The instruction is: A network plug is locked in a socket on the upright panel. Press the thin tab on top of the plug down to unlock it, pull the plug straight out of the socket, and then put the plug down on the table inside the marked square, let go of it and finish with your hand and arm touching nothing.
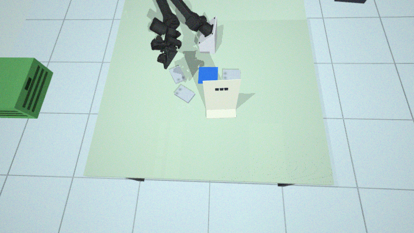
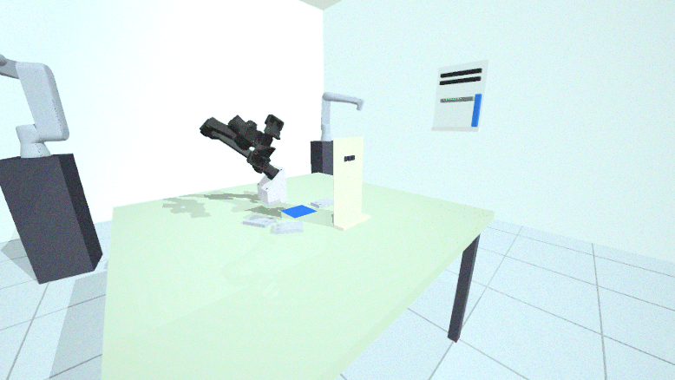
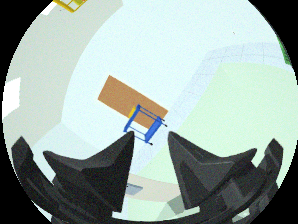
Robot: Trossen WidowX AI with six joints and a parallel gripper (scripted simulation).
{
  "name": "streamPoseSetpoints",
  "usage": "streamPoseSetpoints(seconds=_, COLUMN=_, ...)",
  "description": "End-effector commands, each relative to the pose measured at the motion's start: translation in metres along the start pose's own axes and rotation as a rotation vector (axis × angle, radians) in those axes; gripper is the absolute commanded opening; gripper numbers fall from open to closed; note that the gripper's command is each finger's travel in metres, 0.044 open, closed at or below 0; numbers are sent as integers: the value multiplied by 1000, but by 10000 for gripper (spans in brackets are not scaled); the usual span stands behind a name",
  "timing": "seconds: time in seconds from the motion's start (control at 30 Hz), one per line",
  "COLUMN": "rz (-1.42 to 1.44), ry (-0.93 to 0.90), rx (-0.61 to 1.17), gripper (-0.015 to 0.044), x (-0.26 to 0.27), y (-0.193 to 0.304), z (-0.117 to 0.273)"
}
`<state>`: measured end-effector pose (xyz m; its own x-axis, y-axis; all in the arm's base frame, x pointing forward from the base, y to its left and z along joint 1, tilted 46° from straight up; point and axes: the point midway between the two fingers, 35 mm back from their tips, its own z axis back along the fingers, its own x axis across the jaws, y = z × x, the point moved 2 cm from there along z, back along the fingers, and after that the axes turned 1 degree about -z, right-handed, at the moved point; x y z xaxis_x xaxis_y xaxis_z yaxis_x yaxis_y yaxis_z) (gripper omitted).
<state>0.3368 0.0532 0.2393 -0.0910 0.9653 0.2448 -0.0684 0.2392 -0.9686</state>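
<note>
The partly parted fingers (image 1: 167,59) are held above the surface (image 1: 208,150) (image 2: 264,273) (image 3: 250,115). In the top view, the panel (image 1: 222,98) (image 2: 348,184) is seen at four o'clock from them.

We see the panel (image 1: 221,99) (image 2: 347,188) standing on the table (image 1: 203,150) (image 2: 236,283), the square (image 1: 207,73) (image 2: 298,211) at its far left. Left of the square lie a far plate (image 1: 175,75) (image 2: 258,220) and a near plate (image 1: 184,93) (image 2: 288,227); a third plate (image 1: 231,73) (image 2: 322,202) lies right.
</note>
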Motion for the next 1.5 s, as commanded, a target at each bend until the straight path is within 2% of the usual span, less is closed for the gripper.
streamPoseSetpoints(seconds=0.0, rz=-54, ry=-5, rx=34, gripper=156, x=6, y=26, z=-6)
streamPoseSetpoints(seconds=0.67, rz=-270, ry=-37, rx=157, gripper=156, x=39, y=131, z=-2)
streamPoseSetpoints(seconds=1.47, rz=-481, ry=-41, rx=297, gripper=156, x=58, y=226, z=54)
